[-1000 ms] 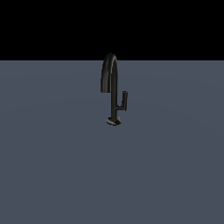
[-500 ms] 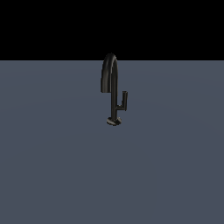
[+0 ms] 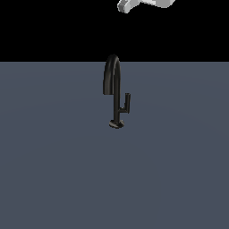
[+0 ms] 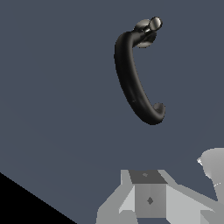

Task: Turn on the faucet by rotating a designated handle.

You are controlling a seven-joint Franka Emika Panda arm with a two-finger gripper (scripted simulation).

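light: flat, even | shadows: none cast | glare: faint sheen on faucet (image 4: pixel 133 83) | focus: sharp

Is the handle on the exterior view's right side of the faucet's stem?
Yes, in the exterior view the handle stands upright to the right of the faucet, joined to its stem by a short side arm.

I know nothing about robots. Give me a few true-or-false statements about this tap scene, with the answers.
1. The slim black gooseneck faucet stands upright on the grey surface. True.
2. The short black upright handle sits on the exterior view's left of the stem. False: it is on that view's right.
3. The robot's fingers grip the handle. False: the white arm is high above the faucet, touching nothing.
4. The handle is much shorter than the arched spout. True.
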